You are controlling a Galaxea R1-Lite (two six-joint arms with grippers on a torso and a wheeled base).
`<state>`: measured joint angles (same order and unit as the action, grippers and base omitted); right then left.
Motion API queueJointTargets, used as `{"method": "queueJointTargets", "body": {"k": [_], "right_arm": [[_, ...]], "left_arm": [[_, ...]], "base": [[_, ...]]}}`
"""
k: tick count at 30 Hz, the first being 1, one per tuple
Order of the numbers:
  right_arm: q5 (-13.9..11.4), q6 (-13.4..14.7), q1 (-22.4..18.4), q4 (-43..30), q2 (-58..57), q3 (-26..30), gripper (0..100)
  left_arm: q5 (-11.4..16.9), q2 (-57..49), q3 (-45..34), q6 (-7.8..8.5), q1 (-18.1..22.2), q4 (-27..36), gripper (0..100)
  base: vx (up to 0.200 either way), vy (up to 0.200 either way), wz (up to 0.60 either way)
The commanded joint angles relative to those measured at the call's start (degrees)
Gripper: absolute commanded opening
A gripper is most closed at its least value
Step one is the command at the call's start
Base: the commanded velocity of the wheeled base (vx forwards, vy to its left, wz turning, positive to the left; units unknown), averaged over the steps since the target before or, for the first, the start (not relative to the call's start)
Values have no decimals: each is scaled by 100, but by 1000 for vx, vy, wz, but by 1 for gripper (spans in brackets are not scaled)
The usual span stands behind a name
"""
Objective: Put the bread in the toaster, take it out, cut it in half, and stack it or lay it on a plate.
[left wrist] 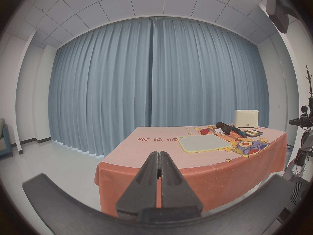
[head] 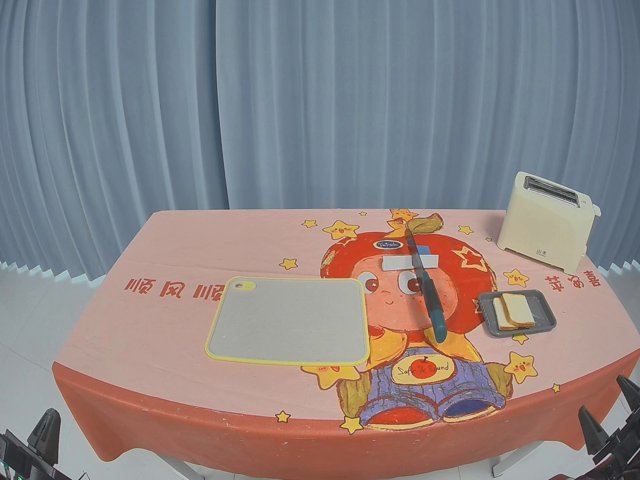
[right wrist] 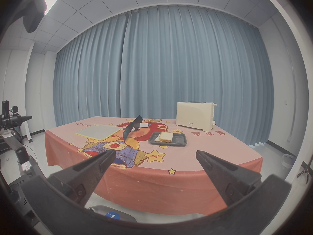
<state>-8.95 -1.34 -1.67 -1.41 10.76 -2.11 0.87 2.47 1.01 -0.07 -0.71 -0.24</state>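
Waiting short of the desk's front edge

Left hand (left wrist: 159, 154), closed tight, and right hand (right wrist: 156, 151), spread open, hang off the desk (head: 187, 248). Bread (head: 515, 310) lies in a grey tray (head: 547, 318) near the right edge, just before the toaster (head: 547, 225) at the far right corner. A knife (head: 427, 288) sits mid-desk, and a cutting board (head: 290, 320) lies left of it with bare cloth around it.

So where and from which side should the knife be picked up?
Probably by the teal handle of the knife, the end nearest the robot, from above with the right hand closing across it. The blade points away, lying over a white block, so the handle is free.
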Motion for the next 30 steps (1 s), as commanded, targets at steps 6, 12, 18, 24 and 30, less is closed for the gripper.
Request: {"method": "queueJointTargets", "body": {"k": [6,12,18,24,30], "right_arm": [[42,-94,220,45,5,35,100],[42,-103,237,45,-22,35,100],[51,-103,193,45,-171,35,100],[51,-103,176,45,-365,35,100],[51,-103,167,45,-523,35,100]], "left_arm": [[1,7,-101,-1,0,-2,0],[1,7,-101,-1,0,-2,0],[1,7,-101,-1,0,-2,0],[1,7,-101,-1,0,-2,0],[1,7,-101,-1,0,-2,0]], "base": [[0,0,0],[0,0,0],[0,0,0],[0,0,0],[0,0,0]]}}
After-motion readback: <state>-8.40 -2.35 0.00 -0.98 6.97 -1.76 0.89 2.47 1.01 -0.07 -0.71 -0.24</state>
